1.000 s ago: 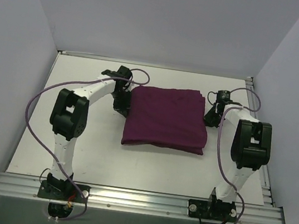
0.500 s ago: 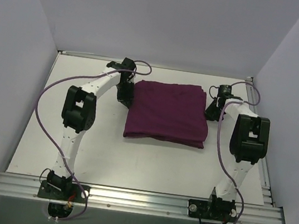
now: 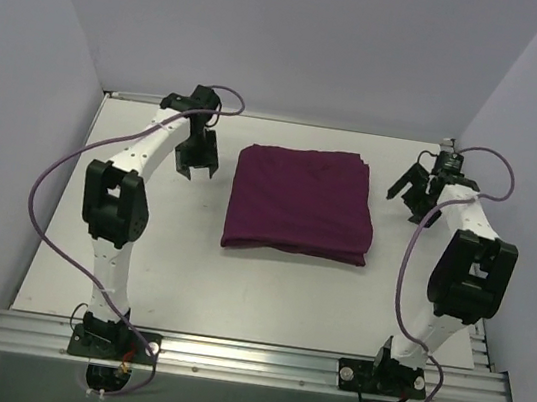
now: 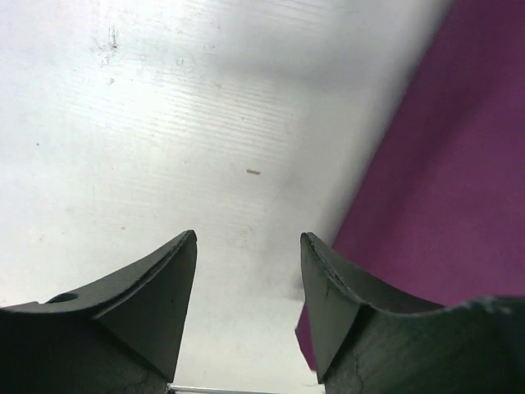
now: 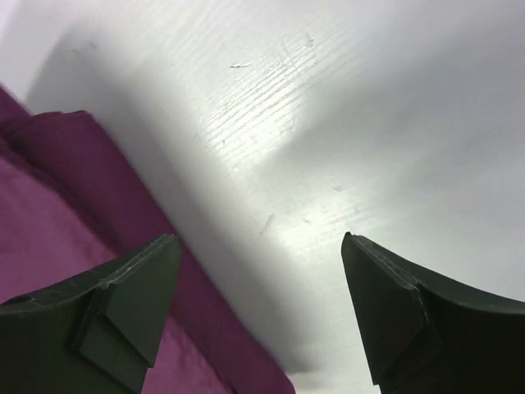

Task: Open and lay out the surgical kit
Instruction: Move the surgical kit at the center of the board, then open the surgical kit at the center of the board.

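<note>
The surgical kit shows as a folded dark purple cloth wrap [image 3: 298, 204] lying flat mid-table; whatever it holds is hidden. My left gripper [image 3: 196, 165] hangs just left of the wrap's far-left corner, open, with only bare table between its fingers. In the left wrist view the purple cloth [image 4: 443, 180] lies to the right of the left gripper [image 4: 248, 236]. My right gripper [image 3: 413, 195] stands off the wrap's far-right corner, open wide and holding nothing. The right wrist view has the cloth's folded edge [image 5: 98, 189] at lower left, beside the right gripper [image 5: 261, 238].
The white table [image 3: 136, 272] is walled by pale panels at the left, back and right. A metal rail [image 3: 245, 359] runs along the near edge with both arm bases bolted to it. Purple cables loop from each arm.
Both grippers were shut against the wrap's far side edges; now both have opened, let go and drawn outward away from it. The wrap slid slightly away from the bases earlier and now rests still.
</note>
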Controlling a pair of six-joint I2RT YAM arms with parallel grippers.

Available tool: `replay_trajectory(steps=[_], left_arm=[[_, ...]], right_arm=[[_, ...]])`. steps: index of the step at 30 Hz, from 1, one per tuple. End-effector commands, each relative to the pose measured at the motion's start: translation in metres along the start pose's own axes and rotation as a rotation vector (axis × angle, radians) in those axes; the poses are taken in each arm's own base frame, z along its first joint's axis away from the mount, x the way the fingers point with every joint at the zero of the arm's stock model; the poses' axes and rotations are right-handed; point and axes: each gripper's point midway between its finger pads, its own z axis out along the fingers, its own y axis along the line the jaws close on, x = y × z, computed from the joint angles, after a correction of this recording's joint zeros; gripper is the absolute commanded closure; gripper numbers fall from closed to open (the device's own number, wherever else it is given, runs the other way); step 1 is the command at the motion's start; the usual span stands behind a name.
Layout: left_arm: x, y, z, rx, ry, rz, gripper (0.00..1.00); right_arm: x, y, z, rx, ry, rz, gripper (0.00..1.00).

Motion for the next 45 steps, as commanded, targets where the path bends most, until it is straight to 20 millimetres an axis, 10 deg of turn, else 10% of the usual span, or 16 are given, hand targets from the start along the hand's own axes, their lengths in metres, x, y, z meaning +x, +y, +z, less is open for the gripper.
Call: replay_trajectory(steps=[1, 4, 19, 31, 39, 45], left_arm=[[-0.007, -0.008, -0.064, 0.071, -0.13, 0.057, 0.37], [0.008, -0.027, -0.083, 0.143, -0.158, 0.147, 0.36], [0.052, -0.094, -0.127, 0.422, -0.216, 0.32, 0.35], [0.061, -0.117, -0.127, 0.412, -0.218, 0.399, 0.37], [0.066, -0.13, -0.13, 0.417, -0.232, 0.463, 0.38], [0.076, -0.159, -0.137, 0.455, -0.266, 0.567, 0.35]], right_arm=[[0.011, 0.012, -0.04, -0.102, 0.007, -0.014, 0.17], [0.035, 0.035, -0.048, -0.2, 0.076, -0.035, 0.14], [0.13, 0.008, -0.046, -0.249, 0.262, -0.096, 0.34], [0.129, 0.018, -0.061, -0.269, 0.25, -0.096, 0.6], [0.126, 0.034, -0.078, -0.289, 0.241, -0.118, 1.0], [0.114, 0.054, -0.097, -0.326, 0.214, -0.13, 1.0]])
